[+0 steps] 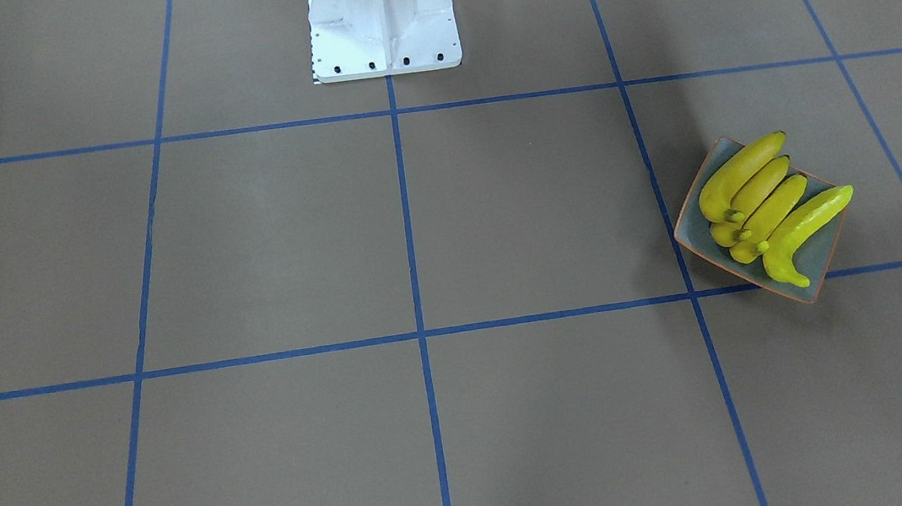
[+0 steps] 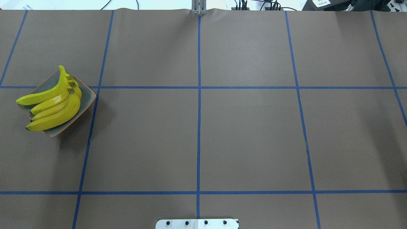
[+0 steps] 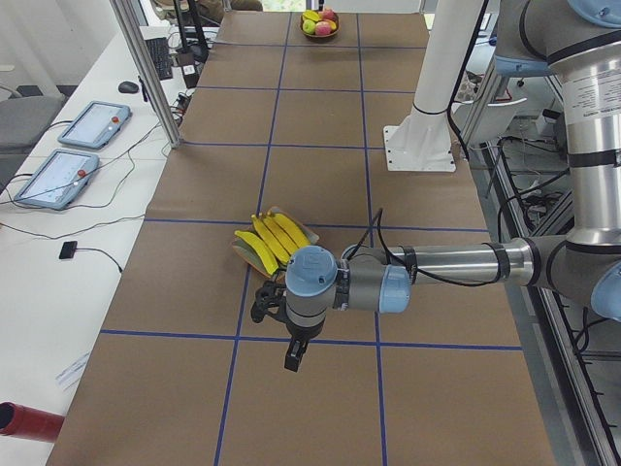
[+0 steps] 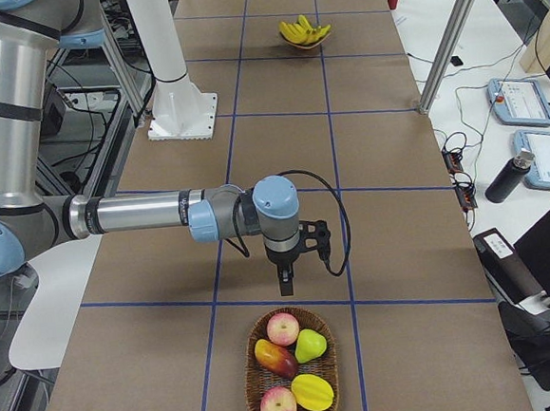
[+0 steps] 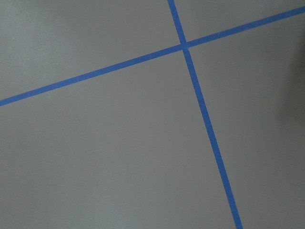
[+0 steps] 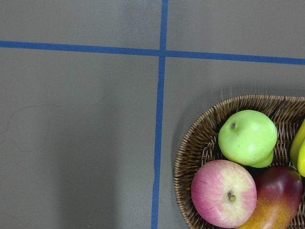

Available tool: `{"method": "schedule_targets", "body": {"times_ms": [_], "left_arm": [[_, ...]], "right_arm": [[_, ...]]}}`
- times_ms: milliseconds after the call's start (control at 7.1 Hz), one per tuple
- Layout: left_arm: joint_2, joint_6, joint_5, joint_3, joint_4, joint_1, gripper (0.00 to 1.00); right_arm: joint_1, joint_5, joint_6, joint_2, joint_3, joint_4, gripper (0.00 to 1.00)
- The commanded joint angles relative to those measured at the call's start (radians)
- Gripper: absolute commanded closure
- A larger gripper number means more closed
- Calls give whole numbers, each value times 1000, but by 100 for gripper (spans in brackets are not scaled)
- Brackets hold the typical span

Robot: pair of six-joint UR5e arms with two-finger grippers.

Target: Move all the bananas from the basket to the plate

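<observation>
Overhead exterior view: the four bananas [image 2: 52,106] lie side by side on the square plate [image 2: 83,105], which sits on the table [image 2: 248,133] far out on the robot's left side. Their long axes run parallel on a diagonal. The stem tips are bunched together on the side of the plate toward the table's middle. The blunt ends fan out toward the table's left edge, and the outermost ones overhang the plate rim. The plate stands cornerwise to the blue tape lines [image 2: 199,127] and overlaps one of them.

Exterior left view: the left gripper [image 3: 294,354] hangs fingers-down above the table beside a tape crossing. The plate of bananas lies just beyond it, farther along the table, and is not in contact with it. From this angle it cannot be told whether the fingers are apart or together.

Exterior right view: the right gripper [image 4: 286,283] points down above a tape line next to a wicker basket [image 4: 251,379] that holds apples [image 4: 283,329] and other fruit. The plate of bananas is at the table's opposite end, well apart from this gripper. The state of its fingers likewise cannot be told.
</observation>
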Motion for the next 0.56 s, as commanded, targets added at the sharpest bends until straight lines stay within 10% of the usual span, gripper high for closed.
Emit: {"method": "schedule_targets", "body": {"times_ms": [0, 423], "left_arm": [[21, 0, 1, -3, 0, 1, 0], [5, -1, 19, -3, 0, 2, 0]], "right_arm": [[-1, 0, 11, 4, -2, 5, 0], [-1, 5, 11, 5, -4, 6, 0]]}}
